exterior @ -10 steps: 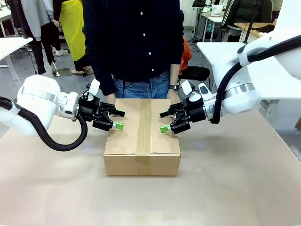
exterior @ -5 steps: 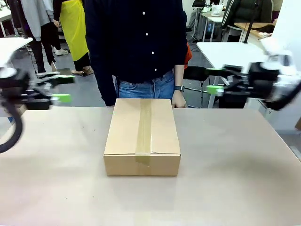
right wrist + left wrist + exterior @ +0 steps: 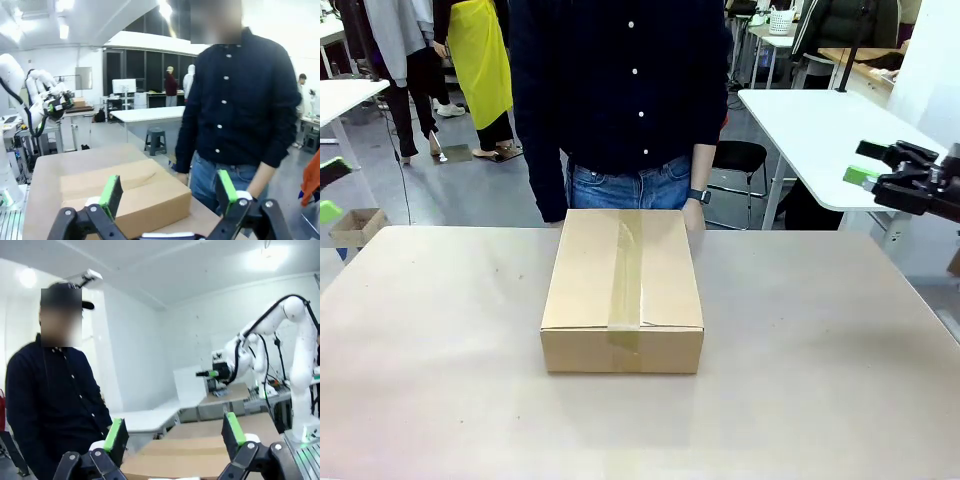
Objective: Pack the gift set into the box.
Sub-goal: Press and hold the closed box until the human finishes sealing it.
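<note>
No legible text, labels, brands or numbers anywhere. Box (image 3: 622, 288): plain brown card, top sealed with unprinted tape (image 3: 627, 275), no markings. Person's dark shirt (image 3: 620, 80): only buttons, no logo.

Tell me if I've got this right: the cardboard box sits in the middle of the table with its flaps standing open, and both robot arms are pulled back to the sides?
Not quite. The cardboard box is closed, with a strip of tape along its top seam, as the front view shows. The rest holds: it sits mid-table, and the left gripper and right gripper are back at the sides, jaws open.
</note>
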You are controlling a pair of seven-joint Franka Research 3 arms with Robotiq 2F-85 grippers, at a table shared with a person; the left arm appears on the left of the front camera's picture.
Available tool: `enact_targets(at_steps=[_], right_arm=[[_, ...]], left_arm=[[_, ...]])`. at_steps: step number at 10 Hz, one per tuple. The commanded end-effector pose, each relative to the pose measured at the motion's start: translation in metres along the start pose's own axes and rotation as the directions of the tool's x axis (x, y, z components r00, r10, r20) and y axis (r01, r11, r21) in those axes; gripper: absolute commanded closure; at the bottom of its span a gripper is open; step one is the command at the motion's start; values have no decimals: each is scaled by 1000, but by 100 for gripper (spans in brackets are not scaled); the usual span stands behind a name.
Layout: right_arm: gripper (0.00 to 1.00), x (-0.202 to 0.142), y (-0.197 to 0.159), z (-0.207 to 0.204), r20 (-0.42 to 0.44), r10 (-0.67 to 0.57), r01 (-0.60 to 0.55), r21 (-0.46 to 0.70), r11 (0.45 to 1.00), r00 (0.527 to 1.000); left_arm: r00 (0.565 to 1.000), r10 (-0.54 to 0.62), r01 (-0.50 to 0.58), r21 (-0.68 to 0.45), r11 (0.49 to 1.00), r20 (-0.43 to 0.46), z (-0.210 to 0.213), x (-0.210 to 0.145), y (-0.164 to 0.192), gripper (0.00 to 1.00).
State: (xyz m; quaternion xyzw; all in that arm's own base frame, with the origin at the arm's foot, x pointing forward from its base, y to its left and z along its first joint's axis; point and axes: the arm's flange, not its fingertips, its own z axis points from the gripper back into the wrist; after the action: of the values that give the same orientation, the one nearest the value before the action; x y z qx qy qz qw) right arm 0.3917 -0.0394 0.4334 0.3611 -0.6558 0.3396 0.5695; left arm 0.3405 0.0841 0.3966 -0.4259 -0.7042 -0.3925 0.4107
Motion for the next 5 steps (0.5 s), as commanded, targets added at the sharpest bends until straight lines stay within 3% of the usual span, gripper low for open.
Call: enact_targets(at_steps=[1,5], right_arm=[[0,14,16,-21,-8,25,-25,77,997,1000],[0,14,16,-21,-8,25,-25,77,997,1000]], left_arm=[[997,4,-7,-42,999,-72,-37,9,1,0],[997,4,-7,-42,999,-72,-37,9,1,0]])
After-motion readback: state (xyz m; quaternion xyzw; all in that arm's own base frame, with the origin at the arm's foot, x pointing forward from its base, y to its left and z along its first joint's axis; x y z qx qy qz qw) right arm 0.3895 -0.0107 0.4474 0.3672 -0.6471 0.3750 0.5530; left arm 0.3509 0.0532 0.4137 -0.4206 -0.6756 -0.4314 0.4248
